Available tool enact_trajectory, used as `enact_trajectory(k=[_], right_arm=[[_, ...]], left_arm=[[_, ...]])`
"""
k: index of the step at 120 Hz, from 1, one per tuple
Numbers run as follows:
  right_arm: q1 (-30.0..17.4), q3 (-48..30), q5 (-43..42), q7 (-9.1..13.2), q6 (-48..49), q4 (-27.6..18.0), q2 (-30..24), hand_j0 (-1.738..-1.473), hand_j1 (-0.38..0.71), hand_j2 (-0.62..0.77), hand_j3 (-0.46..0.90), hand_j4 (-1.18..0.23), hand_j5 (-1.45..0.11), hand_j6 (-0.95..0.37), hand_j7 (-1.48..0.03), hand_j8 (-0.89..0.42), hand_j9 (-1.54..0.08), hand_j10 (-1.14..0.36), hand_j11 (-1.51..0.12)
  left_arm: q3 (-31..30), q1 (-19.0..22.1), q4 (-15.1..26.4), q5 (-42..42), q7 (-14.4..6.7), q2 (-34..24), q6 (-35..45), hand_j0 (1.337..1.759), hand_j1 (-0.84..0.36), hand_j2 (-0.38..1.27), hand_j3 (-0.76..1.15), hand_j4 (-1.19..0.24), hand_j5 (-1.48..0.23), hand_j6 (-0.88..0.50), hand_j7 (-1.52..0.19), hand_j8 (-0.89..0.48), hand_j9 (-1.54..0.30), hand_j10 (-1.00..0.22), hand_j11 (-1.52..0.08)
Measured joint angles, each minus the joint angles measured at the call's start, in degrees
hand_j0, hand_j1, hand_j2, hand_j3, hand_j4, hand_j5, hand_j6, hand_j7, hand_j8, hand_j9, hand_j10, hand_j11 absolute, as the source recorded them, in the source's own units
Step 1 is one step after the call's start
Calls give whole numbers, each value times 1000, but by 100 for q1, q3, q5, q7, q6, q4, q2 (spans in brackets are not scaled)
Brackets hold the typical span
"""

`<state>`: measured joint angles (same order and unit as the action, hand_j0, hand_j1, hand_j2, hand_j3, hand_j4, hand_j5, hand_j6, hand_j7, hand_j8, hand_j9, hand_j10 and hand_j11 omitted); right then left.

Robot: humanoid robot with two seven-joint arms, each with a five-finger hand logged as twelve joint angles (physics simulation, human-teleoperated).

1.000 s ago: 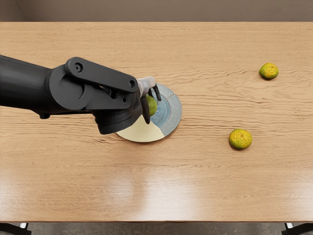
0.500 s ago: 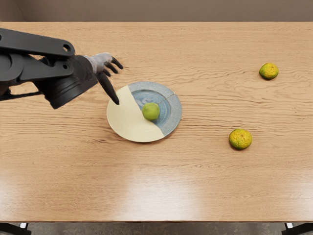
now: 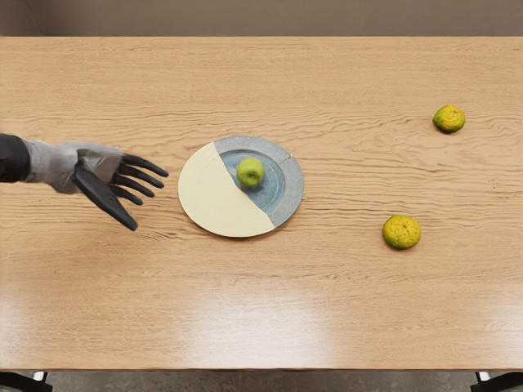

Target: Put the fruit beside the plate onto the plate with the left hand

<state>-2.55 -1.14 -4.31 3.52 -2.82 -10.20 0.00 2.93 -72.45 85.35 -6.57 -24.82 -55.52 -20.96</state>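
Observation:
A small green fruit (image 3: 250, 171) lies on the round plate (image 3: 212, 204), on its blue-grey half near the centre. The plate's other half is cream. My left hand (image 3: 131, 188) hovers to the left of the plate, apart from it, with its dark fingers spread and nothing in them. Its arm comes in low from the left edge. The right arm does not show.
Two yellow-orange fruits lie on the wooden table: one (image 3: 401, 231) to the right of the plate, another (image 3: 449, 118) near the far right edge. The table's front edge runs along the bottom of the view.
The left hand let go of the green fruit on the plate, then drew back to the left and lower. The fruit shifted slightly on the plate.

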Motion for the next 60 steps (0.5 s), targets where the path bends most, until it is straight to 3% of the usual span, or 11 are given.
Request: enact_trajectory(k=[20,45,60], right_arm=[[0,0,0,0,0,-1,0,-1658,-318,-5,0,-26,-34,-26,-34,-26,-34,-26,-34],[0,0,0,0,0,0,0,-1658,-318,-5,0,-26,-34,-26,-34,-26,-34,-26,-34],[0,0,0,0,0,-1,0,-1658,-318,-5,0,-26,-34,-26,-34,-26,-34,-26,-34]], left_arm=[[558,460,-802,532,308,-4,-1121,1658,44,52,0,-256,-332,-256,-332,-255,-331,-256,-331],[917,1127,-1496,1167,477,22,-1369,1658,45,52,0,-254,-331,-254,-331,-254,-331,-255,-331],[1075,1247,-1705,1275,496,47,-1396,1658,45,51,0,-254,-330,-253,-330,-253,-330,-254,-330]])
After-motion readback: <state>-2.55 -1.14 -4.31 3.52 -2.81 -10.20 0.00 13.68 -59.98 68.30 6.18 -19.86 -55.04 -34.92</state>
